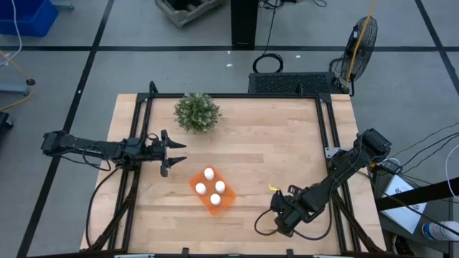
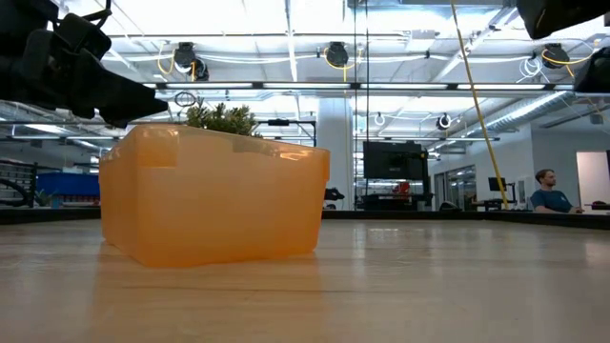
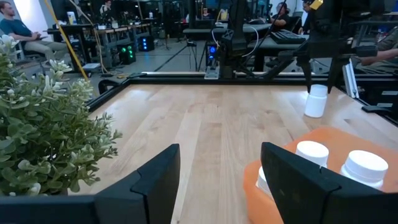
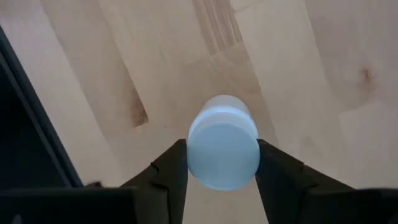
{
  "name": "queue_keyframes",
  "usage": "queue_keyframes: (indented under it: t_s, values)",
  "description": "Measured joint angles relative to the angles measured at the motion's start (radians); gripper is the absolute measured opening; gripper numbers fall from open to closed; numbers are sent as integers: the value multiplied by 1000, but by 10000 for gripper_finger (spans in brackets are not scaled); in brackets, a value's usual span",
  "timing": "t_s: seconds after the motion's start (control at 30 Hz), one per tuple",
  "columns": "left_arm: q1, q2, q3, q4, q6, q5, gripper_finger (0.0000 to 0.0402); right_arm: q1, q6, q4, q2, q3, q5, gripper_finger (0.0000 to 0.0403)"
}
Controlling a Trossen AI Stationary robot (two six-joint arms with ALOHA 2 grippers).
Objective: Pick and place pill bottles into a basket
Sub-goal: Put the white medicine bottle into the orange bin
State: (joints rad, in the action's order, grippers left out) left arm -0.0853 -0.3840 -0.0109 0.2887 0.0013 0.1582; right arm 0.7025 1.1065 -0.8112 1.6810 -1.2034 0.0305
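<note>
The orange basket (image 1: 212,192) sits near the table's middle front and holds several white pill bottles (image 1: 209,173); two of their caps show in the left wrist view (image 3: 311,151). One more pill bottle (image 3: 316,101) stands on the table toward the near right. My right gripper (image 4: 222,155) points down over it and is shut on it. In the high view the arm hides this bottle. My left gripper (image 1: 176,153) waits open and level at the table's left, between the green plant (image 1: 196,112) and the basket. My right gripper pinches the pill bottle's white cap (image 4: 194,155) between its two fingers (image 4: 171,171), one on each side. The fingers come from above, pointing steeply down. The bottle's bottom rests on the table, and the bottle leans a little in the left wrist view.
The round green plant (image 3: 43,137) stands at the far left of the table. Black frame rails (image 1: 328,136) run along the table's sides. A small yellow bit (image 1: 273,188) is fixed on the right arm. A person (image 2: 548,191) sits in the room beyond.
</note>
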Motion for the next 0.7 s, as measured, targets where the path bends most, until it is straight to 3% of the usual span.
queue_keyframes:
  t_s: [0.4, 0.53, 0.7]
  values:
    - [0, 0, 0, 1, -1, 0, 230, -71, -241, 60, -41, 0, 152, 138]
    - [0, 0, 0, 7, 0, 0, 230, -153, -388, 158, -86, 0, 144, 138]
    - [0, 0, 0, 8, 1, 0, 230, -266, -539, 250, -103, -1, 19, 138]
